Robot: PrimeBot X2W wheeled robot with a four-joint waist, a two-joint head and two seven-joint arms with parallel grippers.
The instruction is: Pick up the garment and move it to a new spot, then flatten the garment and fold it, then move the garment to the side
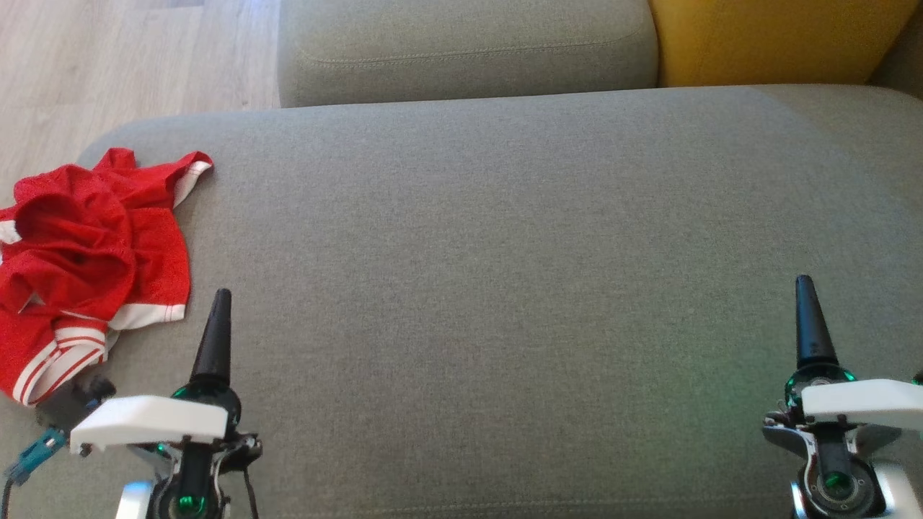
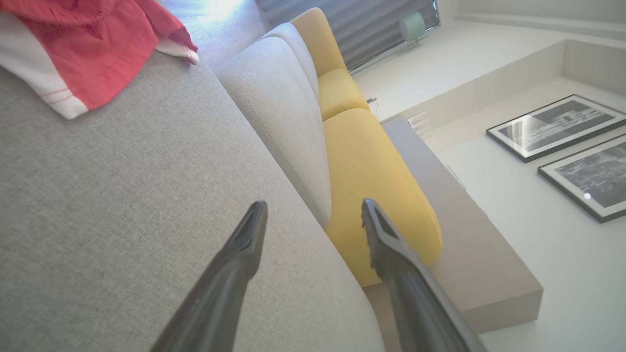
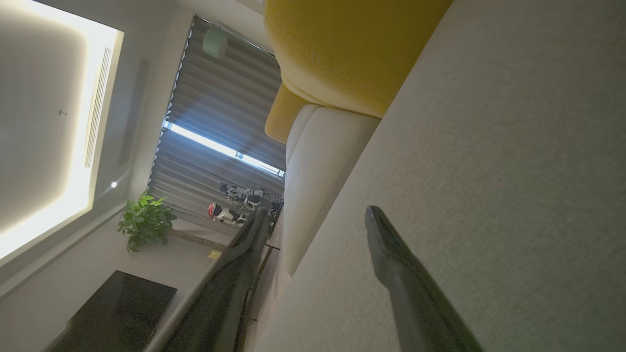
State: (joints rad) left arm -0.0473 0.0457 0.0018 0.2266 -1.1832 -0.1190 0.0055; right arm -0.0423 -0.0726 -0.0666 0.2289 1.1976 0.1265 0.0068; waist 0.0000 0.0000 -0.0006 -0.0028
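The garment is a crumpled red piece with white striped trim, lying at the left end of the grey sofa seat. Part of it hangs over the seat's left edge. My left gripper hovers just right of the garment's near corner, apart from it. In the left wrist view its fingers stand open and empty, with the garment off to the upper left. My right gripper is at the lower right, far from the garment, and the right wrist view shows it open with nothing between its fingers.
A grey back cushion and a yellow cushion line the far side of the seat. Wooden floor lies beyond the seat's left end. A blue cable connector hangs by my left wrist.
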